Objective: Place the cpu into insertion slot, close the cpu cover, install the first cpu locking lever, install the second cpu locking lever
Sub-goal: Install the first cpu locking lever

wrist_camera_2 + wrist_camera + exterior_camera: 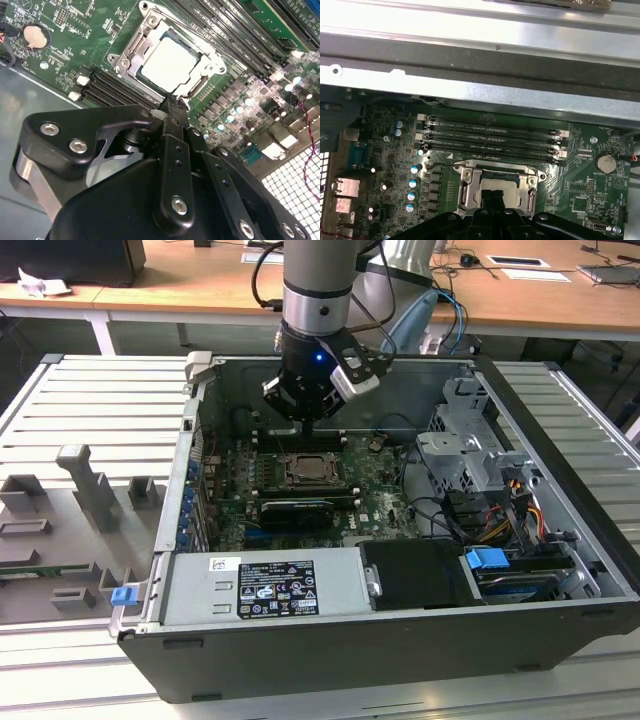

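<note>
Cpu (167,67) sits in the insertion slot (313,471) under the lowered cpu cover (134,50) (its pale face shows through the cut-out). Hand (172,106) hangs over the cover's edge, fingers (173,120) pressed together, gripping nothing, inside the computer case (300,660).

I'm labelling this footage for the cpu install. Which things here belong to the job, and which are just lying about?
Job: cpu, framed by the cpu cover; end effector just above them.

Lying about: memory slots, coin battery, power supply, drive cage, grey fixtures outside the case.
</note>
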Controlling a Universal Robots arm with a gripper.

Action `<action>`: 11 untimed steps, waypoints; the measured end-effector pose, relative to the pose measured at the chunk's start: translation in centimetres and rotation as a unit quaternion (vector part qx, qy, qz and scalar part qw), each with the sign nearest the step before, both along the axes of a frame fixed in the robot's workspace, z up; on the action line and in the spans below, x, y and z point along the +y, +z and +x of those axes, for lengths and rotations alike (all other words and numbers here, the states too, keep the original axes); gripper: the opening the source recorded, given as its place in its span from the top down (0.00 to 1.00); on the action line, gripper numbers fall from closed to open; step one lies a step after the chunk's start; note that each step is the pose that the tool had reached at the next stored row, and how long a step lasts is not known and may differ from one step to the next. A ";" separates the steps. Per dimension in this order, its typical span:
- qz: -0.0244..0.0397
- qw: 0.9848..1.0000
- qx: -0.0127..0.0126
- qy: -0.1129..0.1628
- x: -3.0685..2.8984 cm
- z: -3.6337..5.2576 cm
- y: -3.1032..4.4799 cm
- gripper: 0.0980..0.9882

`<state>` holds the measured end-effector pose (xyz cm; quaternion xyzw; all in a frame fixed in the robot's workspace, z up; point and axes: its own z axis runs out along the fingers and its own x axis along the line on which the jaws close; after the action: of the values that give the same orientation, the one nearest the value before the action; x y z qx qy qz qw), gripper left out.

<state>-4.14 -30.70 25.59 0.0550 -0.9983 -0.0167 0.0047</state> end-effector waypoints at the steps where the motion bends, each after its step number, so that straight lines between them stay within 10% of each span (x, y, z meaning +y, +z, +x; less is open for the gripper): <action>1: 0.000 1.000 0.000 -0.001 -0.01 -0.03 0.00 0.99; 11: -0.001 0.999 0.000 -0.045 -0.01 -0.14 -0.21 0.99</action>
<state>-4.28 -30.71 25.38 0.0099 -0.9998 -0.0163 0.0040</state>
